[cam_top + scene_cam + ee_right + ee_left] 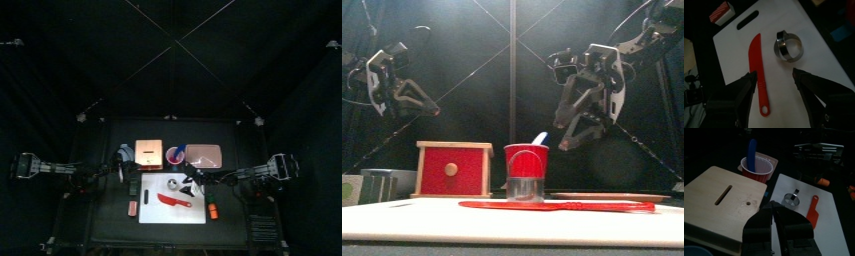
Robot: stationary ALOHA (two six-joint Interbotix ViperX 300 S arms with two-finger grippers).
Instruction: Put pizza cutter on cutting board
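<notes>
The right gripper's point(774, 82) fingers point(745, 85) stand wide apart and hold nothing; they hang above the cutting board point(821, 37), a large flat white rectangle with a handle slot at one end. The pizza cutter point(789, 46), a small silvery round ring, already lies on the board's white surface, just beside a red knife-shaped utensil point(756, 75) that also rests on the board; the two are near but apart. The left gripper point(777, 220) hovers over a tan wooden block point(721, 203), its fingers point(763, 225) closed or nearly so with nothing between them; a red cup point(756, 167) with a blue stick in it stands beyond the block.

Judged from this layout, the placing looks complete and the step in hand is a clean retreat. To do it well, the right arm should rise straight up before swinging away, so the open fingers clear both the ring and the red utensil; a sideways sweep lower down could nudge the cutter, which may roll or slide on the smooth board. The fingers should stay spread until well clear; the left arm need not move.
</notes>
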